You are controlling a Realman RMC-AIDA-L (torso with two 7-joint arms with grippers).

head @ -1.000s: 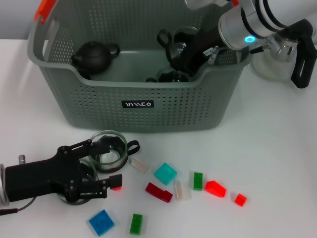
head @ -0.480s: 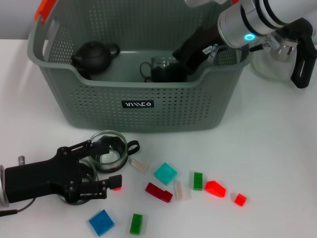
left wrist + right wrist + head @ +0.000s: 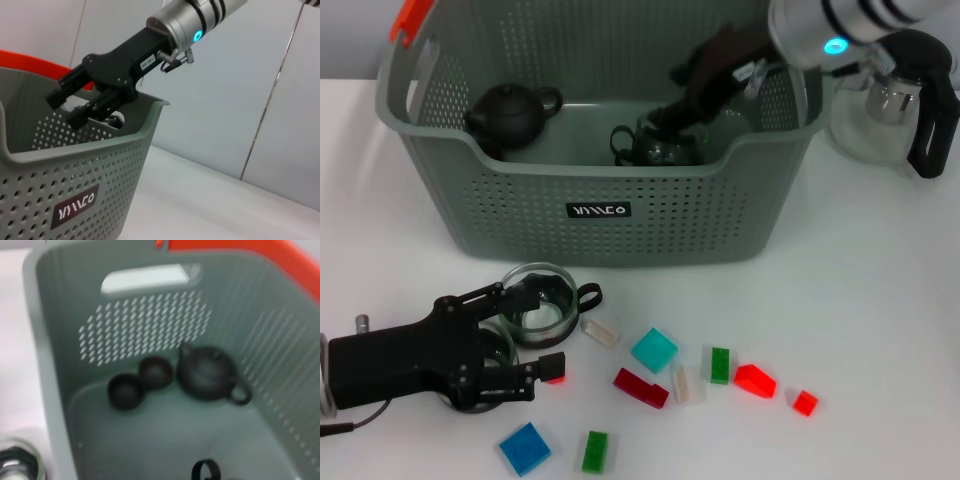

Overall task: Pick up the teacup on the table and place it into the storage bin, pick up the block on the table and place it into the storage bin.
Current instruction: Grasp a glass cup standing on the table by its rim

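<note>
Right pincer (image 3: 672,110) hung inside the bin (image 3: 600,215), jaws apart, just above a glass teacup (image 3: 655,147) resting on its floor. Left pincer (image 3: 535,330), open, hovered over the table (image 3: 880,300) beside another teacup (image 3: 538,308); blocks (image 3: 653,350) remained.

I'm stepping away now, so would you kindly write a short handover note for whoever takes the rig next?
Right gripper: jaws open, above the glass teacup sitting inside the storage bin.
Left gripper: jaws open, low over the table beside a second glass cup, holding nothing.
Done: one teacup binned.
Left: the blocks, such as the teal block and red block, all lie on the table.
</note>
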